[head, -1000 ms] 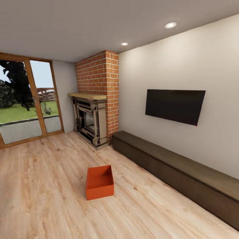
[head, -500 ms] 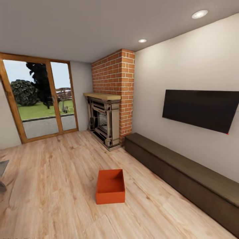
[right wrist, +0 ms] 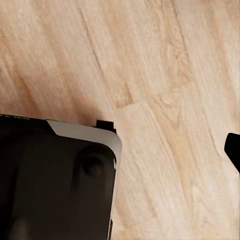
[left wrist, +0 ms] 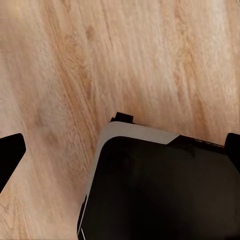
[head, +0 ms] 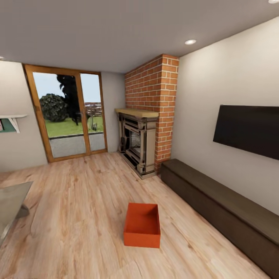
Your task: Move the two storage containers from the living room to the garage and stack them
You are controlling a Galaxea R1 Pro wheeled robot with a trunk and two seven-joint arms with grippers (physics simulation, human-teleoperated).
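Note:
One orange-red storage container (head: 142,224) sits open-topped and empty on the light wood plank floor of the living room, in the lower middle of the head view. It stands upright, apart from everything else, and no gripper is near it. In the left wrist view my left gripper (left wrist: 120,150) is open, its dark fingertips (left wrist: 10,155) far apart at the picture's edges, over plank floor and my own black base (left wrist: 160,195). My right gripper (right wrist: 120,155) is open too, with one fingertip (right wrist: 233,152) showing over bare planks.
A brick fireplace (head: 145,128) stands behind the container. A long dark low bench (head: 224,209) runs along the right wall under a wall TV (head: 248,130). A glass patio door (head: 69,116) is at the back left. A glass table edge (head: 11,203) juts in at the left.
The whole view has swung, so the head camera has turned left. A wall shelf and the glass table have come into view. The container itself has not moved.

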